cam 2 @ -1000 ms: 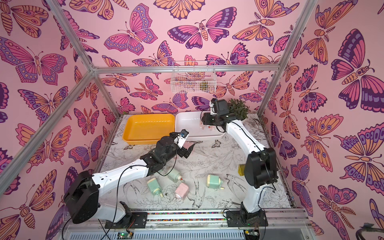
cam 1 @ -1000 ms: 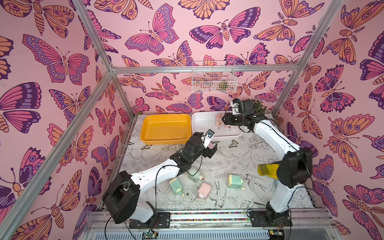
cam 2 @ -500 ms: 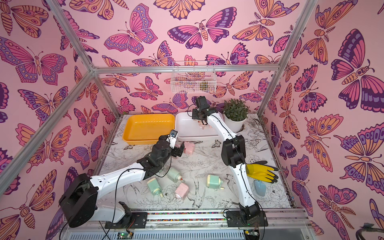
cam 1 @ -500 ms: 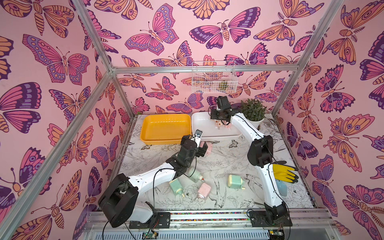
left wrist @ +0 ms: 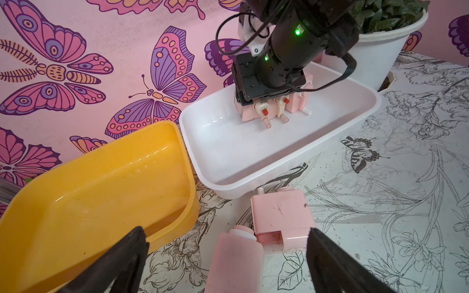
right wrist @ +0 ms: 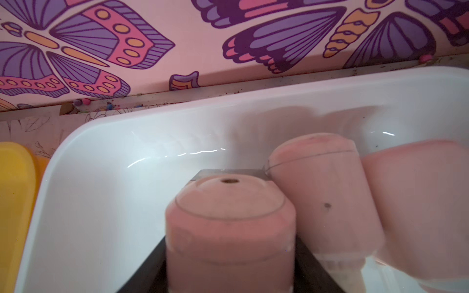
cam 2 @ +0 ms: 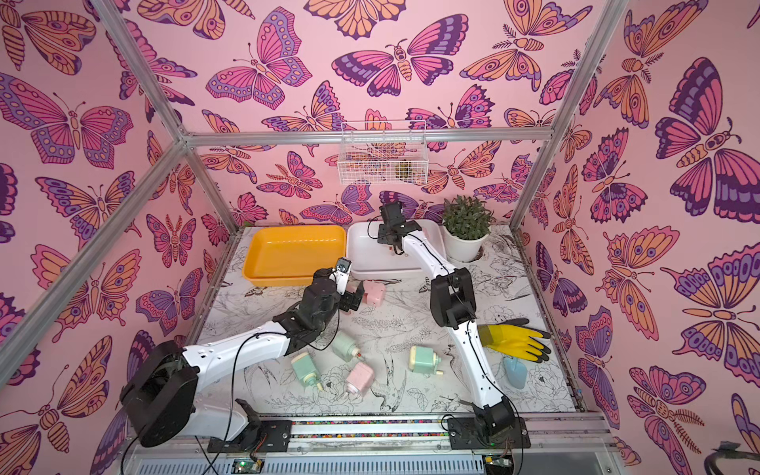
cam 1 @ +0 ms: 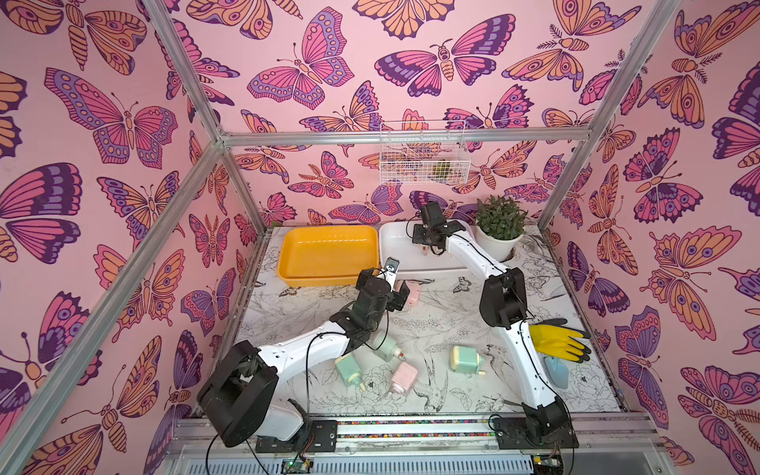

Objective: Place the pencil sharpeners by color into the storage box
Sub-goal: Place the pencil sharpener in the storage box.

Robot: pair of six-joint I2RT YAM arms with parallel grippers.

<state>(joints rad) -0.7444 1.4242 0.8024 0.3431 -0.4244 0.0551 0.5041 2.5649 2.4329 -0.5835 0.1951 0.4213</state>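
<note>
Two storage trays sit side by side at the back of the table in both top views: the yellow tray (cam 1: 327,251), left of centre, holds nothing, while the white tray (cam 1: 395,246) beside it already has pink pencil sharpeners at its far end. The right gripper (left wrist: 261,101) is down inside that white tray, its jaws partly closed around a pink sharpener (right wrist: 229,228) that stands next to two pink ones (right wrist: 327,203) already in there — so this one looks about to be let go. The left gripper (left wrist: 228,256) hangs low over the table near the front lip of the white tray with its fingers (left wrist: 121,258) spread fully apart and holding nothing; a loose pink sharpener (left wrist: 279,215) lies between them, likely its next pick. Further down the frame, at lower centre, three mint-green sharpeners (cam 1: 464,360) and another pink one (cam 1: 403,376) lie on the table. Judging by this, pink sorting is well under way, and green has not started.
</note>
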